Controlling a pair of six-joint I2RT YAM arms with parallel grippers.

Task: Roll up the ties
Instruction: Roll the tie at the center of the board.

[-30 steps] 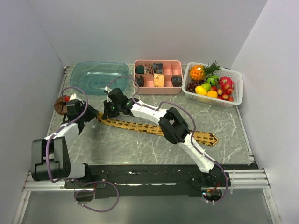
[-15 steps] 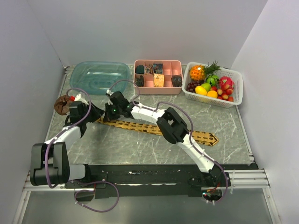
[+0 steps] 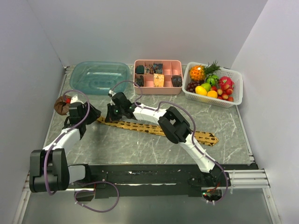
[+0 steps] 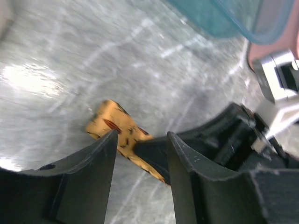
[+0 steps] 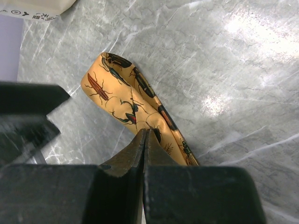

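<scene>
1. Yellow cloth with dark marks is the tie [image 3: 140,127]. It lies flat in a long slant across the grey tabletop [image 3: 140,149]. Its thin end is on the left and its pointed wide end is far off to the right.
2. My right gripper [image 5: 145,133] is at the thin end. Its two fingers are pressed tight together and their tips touch the cloth. I cannot tell if a bit of cloth is nipped between them.
3. Just past those tips, the thin end is bent over on itself in one small soft fold.
4. My left gripper [image 4: 140,135] is just beside that same end, facing the right one. Its fingers stand partly apart and hold nothing. I can see the folded end through the gap.
5. I think I am at the very start of the roll, making the first little turn. Almost all of the tie lies flat, so most of the job is not yet done.
6. Next, I think the fold must be tucked in snug and then turned over again toward the wide end.
7. The cloth looks soft and may flop open, so my left gripper should hold the fold while my right one turns it.
8. The roll must go straight along the tie, or it will come out crooked.
</scene>
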